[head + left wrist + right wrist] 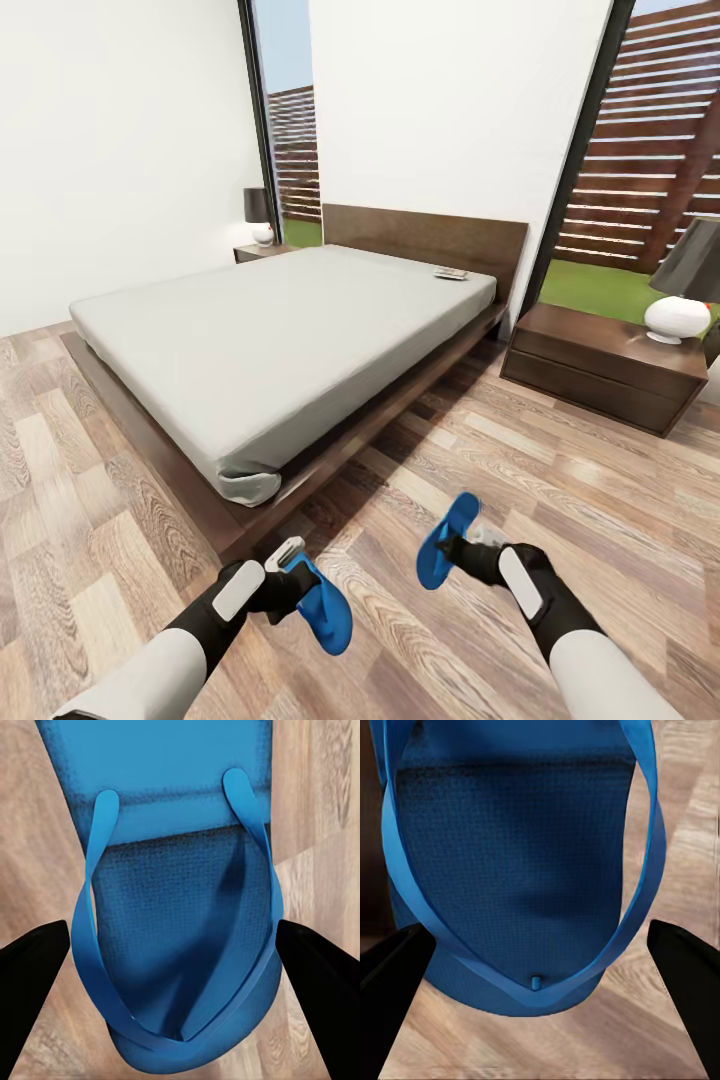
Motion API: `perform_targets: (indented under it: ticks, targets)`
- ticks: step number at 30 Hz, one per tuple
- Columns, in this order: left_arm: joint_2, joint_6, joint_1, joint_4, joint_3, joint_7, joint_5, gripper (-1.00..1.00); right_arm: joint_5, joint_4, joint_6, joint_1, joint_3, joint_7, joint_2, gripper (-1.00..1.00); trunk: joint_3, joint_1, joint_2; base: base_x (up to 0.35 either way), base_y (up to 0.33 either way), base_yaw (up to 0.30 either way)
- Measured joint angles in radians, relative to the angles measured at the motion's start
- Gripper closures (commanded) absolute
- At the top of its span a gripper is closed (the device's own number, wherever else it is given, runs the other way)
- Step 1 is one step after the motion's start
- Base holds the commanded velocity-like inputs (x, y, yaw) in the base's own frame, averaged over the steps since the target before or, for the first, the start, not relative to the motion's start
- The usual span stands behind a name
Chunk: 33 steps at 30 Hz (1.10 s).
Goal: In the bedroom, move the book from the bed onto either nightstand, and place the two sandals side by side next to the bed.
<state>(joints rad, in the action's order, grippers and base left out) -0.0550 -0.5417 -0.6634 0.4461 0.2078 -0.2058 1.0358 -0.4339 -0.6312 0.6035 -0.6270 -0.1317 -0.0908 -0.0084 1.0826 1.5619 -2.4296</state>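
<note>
In the head view my left gripper (290, 578) is shut on one blue sandal (325, 604), held above the wood floor off the bed's near corner. My right gripper (462, 550) is shut on the other sandal (443, 541), tilted on edge. In the left wrist view black fingers (30, 979) flank its sandal (180, 907). The right wrist view has the other sandal (517, 870) between its fingers (690, 982). The book (450, 273) lies on the bed (270, 340) near the headboard. One nightstand (590, 372) stands right of the bed, another nightstand (262, 251) at the far left.
Each nightstand carries a lamp, the right lamp (680, 300) white-based with a dark shade, the far lamp (259, 215) smaller. Tall windows show lawn and a slatted fence. Plank floor (560, 470) stretches between bed and right nightstand.
</note>
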Motion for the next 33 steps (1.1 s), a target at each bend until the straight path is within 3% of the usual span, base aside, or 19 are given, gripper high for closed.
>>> perform_targets:
  ticks: [6,10,13,14,16,17,19,23,26,33]
  targets:
    - [0.011,-0.073,0.000,0.019,0.002,-0.002,-0.001,1.00,0.099,-0.027,0.185,-0.019,0.049,0.005,0.000,1.00,0.000,0.000,0.000,0.000,0.000,0.000]
    - [0.024,-0.113,0.001,0.043,0.002,-0.002,-0.001,1.00,0.132,-0.029,0.327,-0.063,0.073,0.009,0.005,1.00,0.000,0.000,0.000,0.000,0.000,0.000]
    - [0.032,-0.150,0.000,0.053,0.003,-0.004,-0.002,1.00,0.170,-0.019,0.427,-0.124,0.159,0.017,0.016,1.00,0.000,0.000,0.000,0.000,0.000,0.000]
    - [0.033,-0.160,0.000,0.054,0.002,-0.004,-0.003,1.00,0.181,-0.017,0.434,-0.133,0.183,0.018,0.019,1.00,0.000,0.000,0.000,0.000,0.000,0.000]
    - [0.038,-0.202,0.001,0.058,0.002,-0.004,-0.005,1.00,0.205,-0.012,0.440,-0.166,0.276,0.020,0.033,1.00,0.000,0.000,0.000,0.000,0.000,0.000]
    - [0.041,-0.213,0.001,0.059,0.002,-0.004,-0.006,1.00,0.213,-0.011,0.440,-0.174,0.298,0.020,0.039,1.00,0.000,0.000,0.000,0.000,0.000,0.000]
    - [0.059,-0.242,0.001,0.060,0.001,-0.004,-0.009,1.00,0.220,0.001,0.440,-0.200,0.373,0.020,0.064,1.00,0.000,0.000,0.000,0.000,0.000,0.000]
    - [0.092,-0.268,0.001,0.075,-0.003,-0.004,-0.005,1.00,0.234,0.017,0.440,-0.217,0.492,0.021,0.084,1.00,0.000,0.000,0.000,0.000,0.000,0.000]
    - [0.105,-0.283,0.001,0.106,-0.005,-0.002,-0.001,1.00,0.240,0.021,0.440,-0.221,0.533,0.024,0.084,1.00,0.000,0.000,0.000,0.000,0.000,0.000]
    - [0.122,-0.308,0.001,0.129,-0.007,0.005,-0.001,1.00,0.239,0.025,0.440,-0.221,0.555,0.028,0.082,1.00,0.000,0.000,0.000,0.000,0.000,0.043]
